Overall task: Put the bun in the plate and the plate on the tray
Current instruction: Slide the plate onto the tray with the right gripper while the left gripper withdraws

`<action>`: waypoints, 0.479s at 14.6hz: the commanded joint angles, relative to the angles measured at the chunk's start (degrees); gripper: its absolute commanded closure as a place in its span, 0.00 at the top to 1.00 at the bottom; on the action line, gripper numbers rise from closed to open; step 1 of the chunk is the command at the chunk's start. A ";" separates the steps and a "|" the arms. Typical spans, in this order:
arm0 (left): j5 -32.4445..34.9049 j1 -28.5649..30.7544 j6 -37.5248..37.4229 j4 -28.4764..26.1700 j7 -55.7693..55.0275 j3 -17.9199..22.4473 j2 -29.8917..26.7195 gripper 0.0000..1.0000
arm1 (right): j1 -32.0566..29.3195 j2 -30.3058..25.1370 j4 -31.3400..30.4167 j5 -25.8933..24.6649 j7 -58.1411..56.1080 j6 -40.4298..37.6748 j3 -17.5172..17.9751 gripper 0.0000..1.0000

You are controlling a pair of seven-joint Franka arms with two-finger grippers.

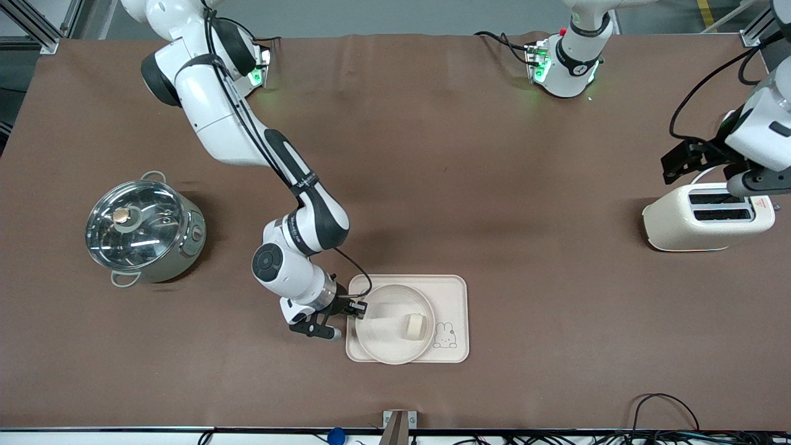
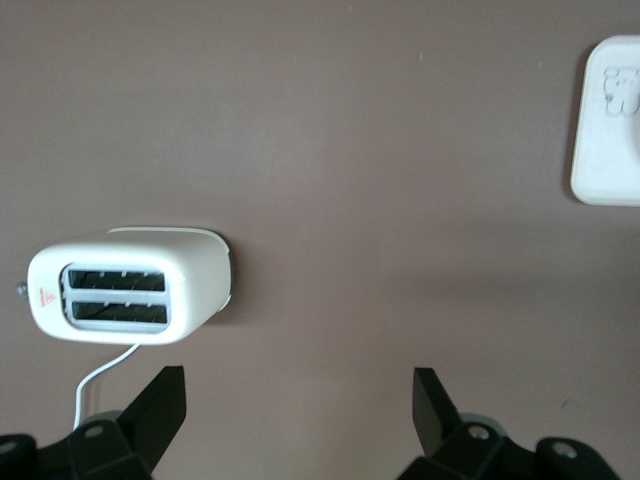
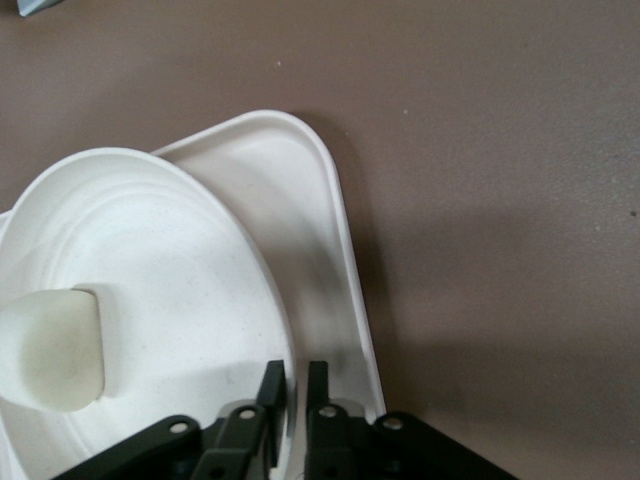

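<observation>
Step in hand: you look to be at the end of setting the round off-white shallow plate [image 1: 393,324] down on the cream rectangular tray [image 1: 454,290] with the rabbit drawing; what is left, by my reading, is the release.
How to do it well: let the plate settle flat before you let go, part the fingers without dragging the rim, then lift straight up so the plate does not skid toward the tray's edge.
Bun: the small pale cream bun [image 1: 415,326] lies inside the plate, at lower centre of the front view, on the side toward the rabbit drawing.
Plate and tray: the plate sits within the tray's outline, its rim close to the tray's lower edge in the front view.
Right gripper: your right gripper [image 3: 295,385] has its fingers nearly together, pinching the plate's rim between them at the bottom centre of the right wrist view.
Left gripper: your left gripper [image 2: 300,395] is moving with fingers wide apart, holding nothing, above the cream two-slot toaster [image 1: 704,216] at the right edge of the front view.
</observation>
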 commanded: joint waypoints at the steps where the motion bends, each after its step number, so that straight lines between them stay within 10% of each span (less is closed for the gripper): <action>1: -2.20 -1.61 -1.42 -1.99 3.65 2.89 -2.86 1.00 | -0.13 0.42 1.07 0.54 0.75 0.68 0.45 0.96; 7: -3.17 -1.96 -1.34 -4.63 5.85 4.74 -5.33 1.00 | -1.52 -5.47 -1.04 0.02 0.14 -6.67 0.45 1.00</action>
